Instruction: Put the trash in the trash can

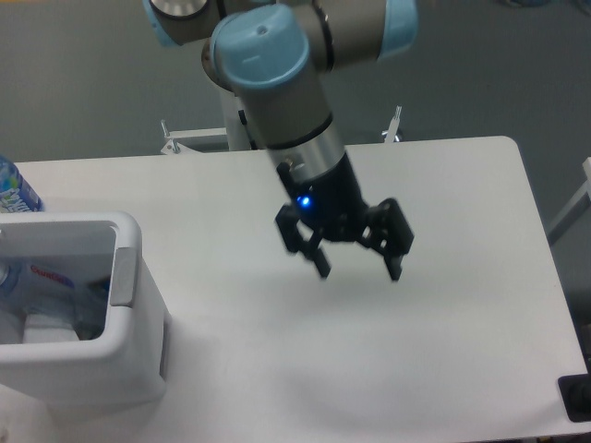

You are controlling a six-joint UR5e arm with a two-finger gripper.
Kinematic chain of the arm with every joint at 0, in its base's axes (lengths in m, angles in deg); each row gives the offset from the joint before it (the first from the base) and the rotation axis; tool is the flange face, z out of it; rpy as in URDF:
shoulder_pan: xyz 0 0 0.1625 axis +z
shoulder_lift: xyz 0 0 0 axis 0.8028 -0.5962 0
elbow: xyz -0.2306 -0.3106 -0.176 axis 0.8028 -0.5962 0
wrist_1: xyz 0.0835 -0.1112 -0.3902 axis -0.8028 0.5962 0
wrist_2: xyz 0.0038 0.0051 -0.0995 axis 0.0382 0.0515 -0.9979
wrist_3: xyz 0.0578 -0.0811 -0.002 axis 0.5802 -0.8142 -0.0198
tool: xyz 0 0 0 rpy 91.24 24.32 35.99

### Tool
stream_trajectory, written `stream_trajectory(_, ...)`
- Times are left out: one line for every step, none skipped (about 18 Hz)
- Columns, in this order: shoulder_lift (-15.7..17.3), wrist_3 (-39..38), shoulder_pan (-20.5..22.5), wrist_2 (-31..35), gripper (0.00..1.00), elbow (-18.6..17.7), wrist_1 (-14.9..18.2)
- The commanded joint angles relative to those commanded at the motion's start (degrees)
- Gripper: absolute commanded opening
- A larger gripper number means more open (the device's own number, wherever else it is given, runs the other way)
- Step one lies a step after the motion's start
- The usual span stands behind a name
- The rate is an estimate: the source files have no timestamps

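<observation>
From the fixed camera, the task looks finished or nearly so: the trash can [138, 305], a white smooth-walled plastic bin with rounded corners and a grey flap on its rim, stands at the desk's [443, 332] front-left corner, and inside it lie a crumpled white napkin [48, 328] and, as far as can be told, a crushed clear bottle [37, 281]. The gripper [358, 269] hangs over the middle of the matte white desk, fingers spread wide and holding nothing. An uncrushed bottle [13, 189] with a blue-green label stands at the left edge behind the bin.
</observation>
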Motion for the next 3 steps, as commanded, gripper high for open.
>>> stream_trajectory(0.5,0.4,0.3,-0.3,1.00,0.1,1.2)
stream_trajectory(0.7,0.3,0.4,-0.6,1.00,0.0,1.9)
stream_trajectory(0.8,-0.2,0.4,-1.3,1.00,0.1,1.9)
